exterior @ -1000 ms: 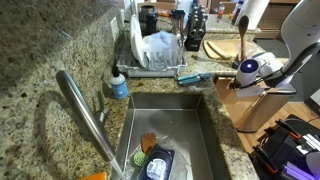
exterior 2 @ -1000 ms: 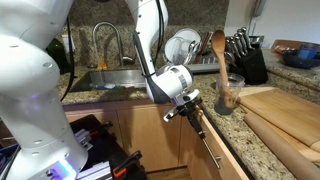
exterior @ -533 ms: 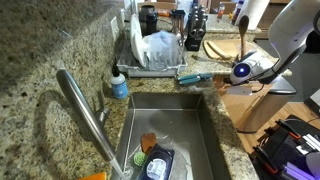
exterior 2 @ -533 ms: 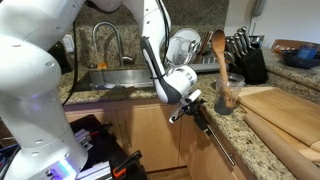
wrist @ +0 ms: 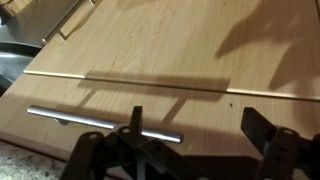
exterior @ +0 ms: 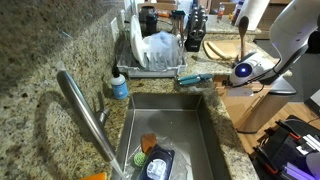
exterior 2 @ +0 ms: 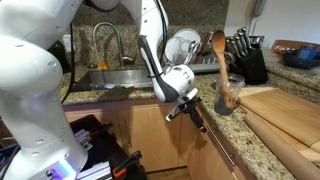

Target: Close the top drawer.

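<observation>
over the last second the claw [exterior 2: 192, 103] has been edging further in under the lip of the worktop [exterior 2: 262, 150]. the front of the drawer [wrist: 200, 98] seems to have gone back with it, and it is now looking close to flush with the cabinet face. in the last half second almost nothing is moving. no white inside of the drawer is showing in any view, so i am judging the closing as done or all but done. whether a thin gap is remaining i cannot tell.

the drawer is sitting right below the worktop, in the cabinet next to the sink [exterior: 205, 125]. in the wrist view its wooden front is filling the band between the granite edge and a thin seam, with the bar handle [wrist: 100, 118] lying across it.

the arm [exterior 2: 150, 45] is reaching down from over the floor in front of the worktop and passing the worktop edge. the wrist is bending so that the claw is pointing at the wooden front, and in both exterior views it is hanging just off the worktop edge. its fingers are standing apart and gripping nothing. the handle is lying just beyond the tips with one finger near its end, not between them. whether a tip is touching the wood i cannot tell.
</observation>
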`<state>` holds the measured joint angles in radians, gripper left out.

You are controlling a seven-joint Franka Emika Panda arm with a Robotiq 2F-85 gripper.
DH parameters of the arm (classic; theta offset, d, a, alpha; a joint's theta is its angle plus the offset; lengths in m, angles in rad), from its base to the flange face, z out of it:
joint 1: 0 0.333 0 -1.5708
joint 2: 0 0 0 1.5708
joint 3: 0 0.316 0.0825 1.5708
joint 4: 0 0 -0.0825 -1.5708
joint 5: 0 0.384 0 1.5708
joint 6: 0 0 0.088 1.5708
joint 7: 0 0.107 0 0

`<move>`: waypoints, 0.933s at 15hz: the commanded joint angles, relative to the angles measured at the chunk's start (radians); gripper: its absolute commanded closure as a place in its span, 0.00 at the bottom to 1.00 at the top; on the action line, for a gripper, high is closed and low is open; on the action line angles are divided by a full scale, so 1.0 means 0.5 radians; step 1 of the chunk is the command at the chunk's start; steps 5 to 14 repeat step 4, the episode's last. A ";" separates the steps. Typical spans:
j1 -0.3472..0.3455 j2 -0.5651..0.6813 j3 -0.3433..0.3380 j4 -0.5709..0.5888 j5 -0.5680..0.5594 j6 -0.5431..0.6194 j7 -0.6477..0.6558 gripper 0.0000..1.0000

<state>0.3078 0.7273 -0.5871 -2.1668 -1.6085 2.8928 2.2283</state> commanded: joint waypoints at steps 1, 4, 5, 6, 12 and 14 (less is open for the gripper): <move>-0.001 -0.463 -0.155 -0.366 -0.159 0.258 -0.274 0.00; 0.010 -0.410 -0.193 -0.307 -0.150 0.289 -0.230 0.00; 0.010 -0.410 -0.193 -0.307 -0.150 0.289 -0.230 0.00; 0.010 -0.410 -0.193 -0.307 -0.150 0.289 -0.230 0.00; 0.010 -0.410 -0.193 -0.307 -0.150 0.289 -0.230 0.00; 0.010 -0.410 -0.193 -0.307 -0.150 0.289 -0.230 0.00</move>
